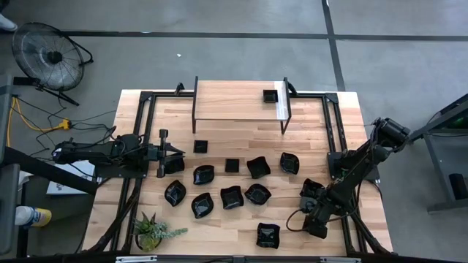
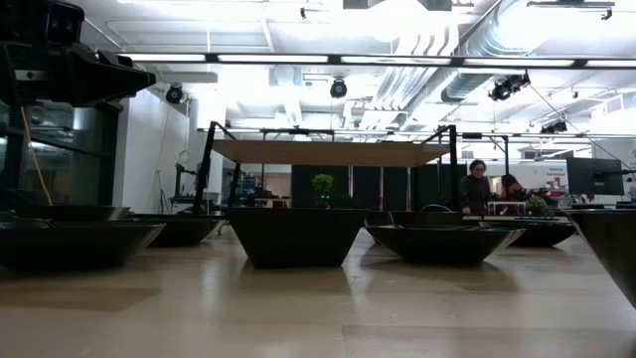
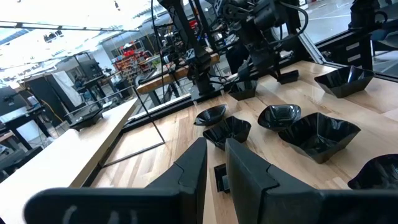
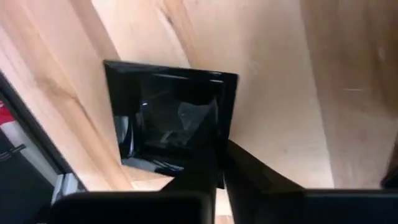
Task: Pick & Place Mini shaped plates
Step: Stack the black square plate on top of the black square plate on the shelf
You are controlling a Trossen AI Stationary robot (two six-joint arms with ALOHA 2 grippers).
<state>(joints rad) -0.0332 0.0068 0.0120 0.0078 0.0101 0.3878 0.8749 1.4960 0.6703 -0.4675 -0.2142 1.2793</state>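
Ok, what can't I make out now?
High view: the small glossy black dish on the raised wooden shelf is too small for detail.
Low view: the picture's edge cuts off one black dish.
Right wrist view: the right pincer covers part of the glossy black square dish.

readable text: none | labels/brands: none legible on plates, arms or table | signs: background room in low and left wrist views too indistinct to read
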